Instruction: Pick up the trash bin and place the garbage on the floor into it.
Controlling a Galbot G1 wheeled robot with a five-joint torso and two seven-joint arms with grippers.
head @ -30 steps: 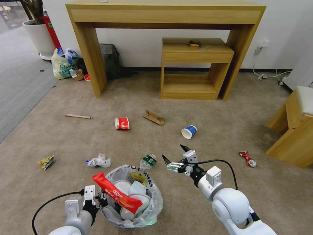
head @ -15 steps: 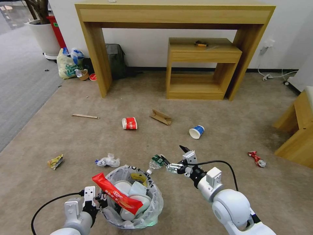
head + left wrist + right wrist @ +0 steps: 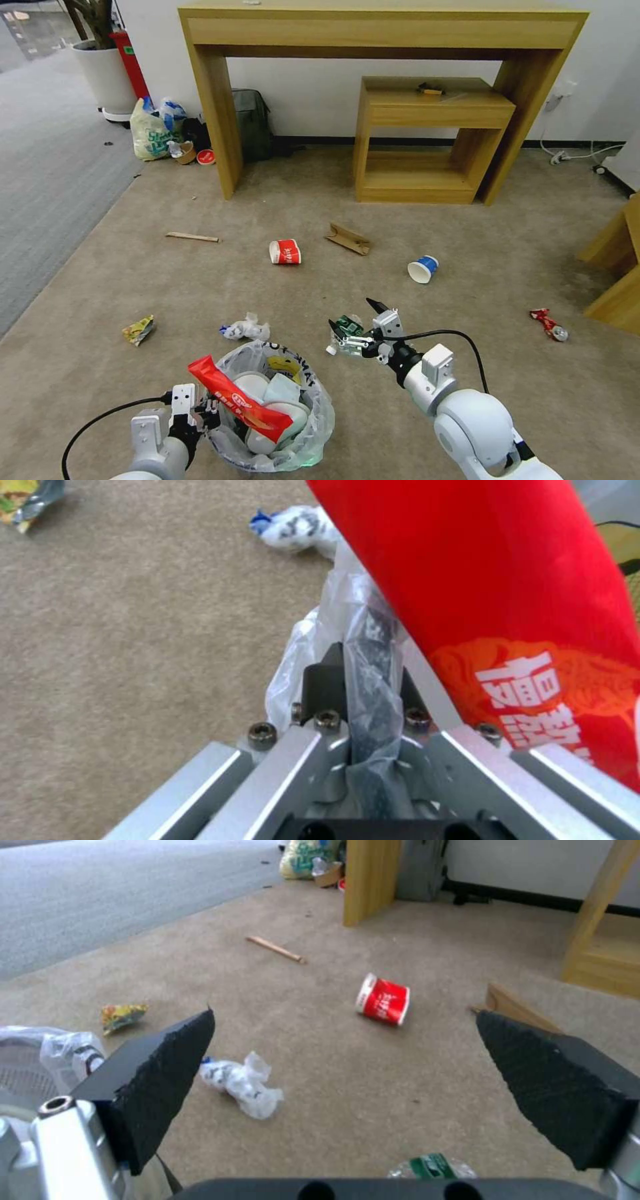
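Note:
My left gripper (image 3: 200, 413) (image 3: 363, 665) is shut on the bagged rim of the trash bin (image 3: 293, 433), which holds a red wrapper (image 3: 237, 402) (image 3: 507, 605) and white items. My right gripper (image 3: 351, 313) (image 3: 343, 1015) hangs open high above a crushed bottle (image 3: 343, 328) (image 3: 433, 1167), with nothing between its fingers. On the floor (image 3: 467, 220) lies garbage: crumpled paper (image 3: 247, 329) (image 3: 240, 1082) (image 3: 297, 527), a yellow wrapper (image 3: 138, 329), a red cup (image 3: 285, 252) (image 3: 383, 1000), a cardboard scrap (image 3: 348, 239), a blue cup (image 3: 423, 269), a stick (image 3: 192, 237) and a crushed can (image 3: 548, 324).
A tall wooden desk (image 3: 380, 27) stands at the back wall with a low shelf unit (image 3: 433, 107) under it. A grey backpack (image 3: 252, 123) and a printed shopping bag (image 3: 155, 133) sit at its left leg. Wooden furniture (image 3: 620, 280) borders the right, grey carpet (image 3: 47, 167) the left.
The camera has swung left, so the whole scene sits further right in the picture. The crushed bottle has come under my open right gripper. Both grippers keep their states.

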